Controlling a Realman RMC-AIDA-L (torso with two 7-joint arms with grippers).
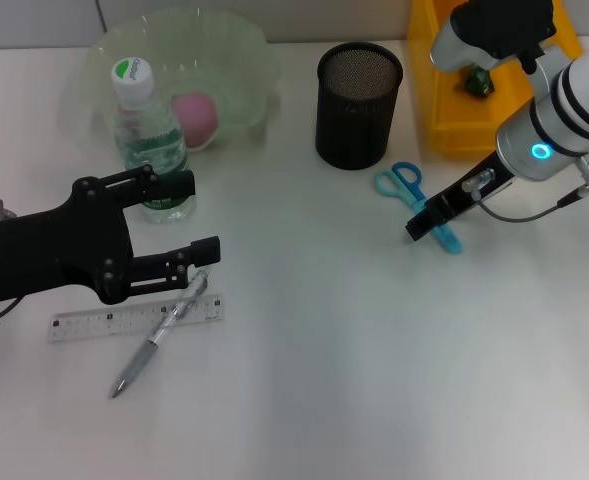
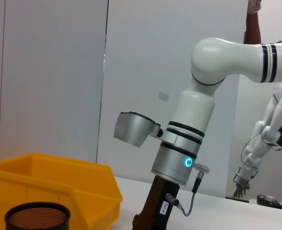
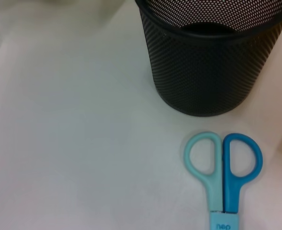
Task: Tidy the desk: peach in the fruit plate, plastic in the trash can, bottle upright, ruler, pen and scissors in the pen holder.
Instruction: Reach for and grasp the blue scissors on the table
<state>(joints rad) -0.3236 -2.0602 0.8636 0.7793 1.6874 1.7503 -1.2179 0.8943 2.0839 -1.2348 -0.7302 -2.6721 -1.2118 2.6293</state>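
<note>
Under the right end effector, scissors partly hidden.

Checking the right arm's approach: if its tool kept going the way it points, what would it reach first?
Probably the scissors: the right tool sits over their blades, pointing down at them. Its height is unclear.

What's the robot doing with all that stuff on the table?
It is tidying a desk. Its right hand is down over the blue scissors, which lie flat beside the black mesh pen holder. Its left hand is open, near the upright bottle and above the ruler and pen. The peach sits in the fruit plate.
</note>
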